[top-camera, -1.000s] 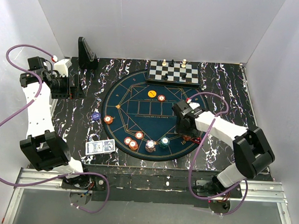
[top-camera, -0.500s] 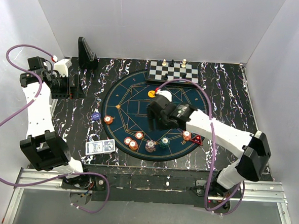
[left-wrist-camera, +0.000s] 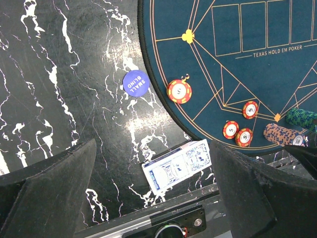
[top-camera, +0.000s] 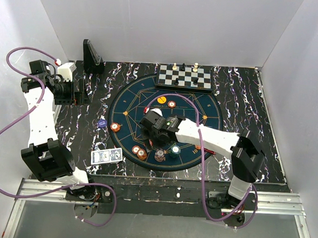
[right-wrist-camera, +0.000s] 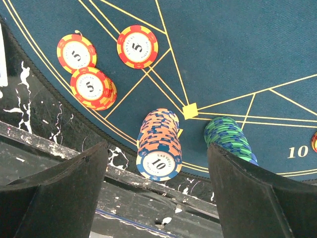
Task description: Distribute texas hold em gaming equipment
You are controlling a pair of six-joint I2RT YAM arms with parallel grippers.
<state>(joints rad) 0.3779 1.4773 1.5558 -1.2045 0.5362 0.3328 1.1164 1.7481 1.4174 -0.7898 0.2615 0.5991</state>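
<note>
My right gripper (right-wrist-camera: 156, 193), jaws spread, empty, hovers over pink-and-blue poker chip stack (right-wrist-camera: 158, 144); I'd centre, descend straight, avoid green stack (right-wrist-camera: 229, 139) beside.

I read "TEXAS HOLD EM POKER" on the mat (left-wrist-camera: 257, 29), "SMALL BLIND" on the blue disc (left-wrist-camera: 135, 83), "10" topping the pink-blue chip stack (right-wrist-camera: 158, 161), and "5" on the orange chips (right-wrist-camera: 137, 47).

Blue disc (left-wrist-camera: 135, 83) on black marbled table (left-wrist-camera: 59, 89), card deck (left-wrist-camera: 177, 164) nearer, red-yellow chips (left-wrist-camera: 179, 91) on round blue mat (left-wrist-camera: 237, 59), open fingers (left-wrist-camera: 49, 193) framing.
</note>
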